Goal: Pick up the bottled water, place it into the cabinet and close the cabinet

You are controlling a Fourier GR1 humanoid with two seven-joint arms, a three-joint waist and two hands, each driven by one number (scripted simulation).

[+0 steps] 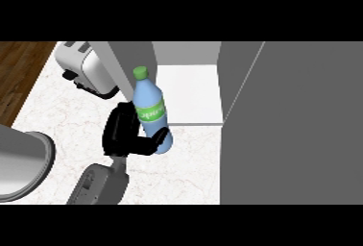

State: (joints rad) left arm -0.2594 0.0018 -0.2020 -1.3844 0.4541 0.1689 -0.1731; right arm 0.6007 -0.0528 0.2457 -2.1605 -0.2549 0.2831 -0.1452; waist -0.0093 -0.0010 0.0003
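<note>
The left robot hand (127,134) is curled round the lower part of the bottled water (150,108), holding it upright above the desk (191,168) just before the open cabinet (188,96), apparently so it can go in standing.

the fingers (157,139) of the left hand (126,132) are covering part of the bottled water's (149,96) lower end, its label (151,113) is showing lettering too small to read, the toaster (85,65) is being cut off at the top, and the grey round container (21,163) and cabinet door (297,120) are running past the side edges.
</note>
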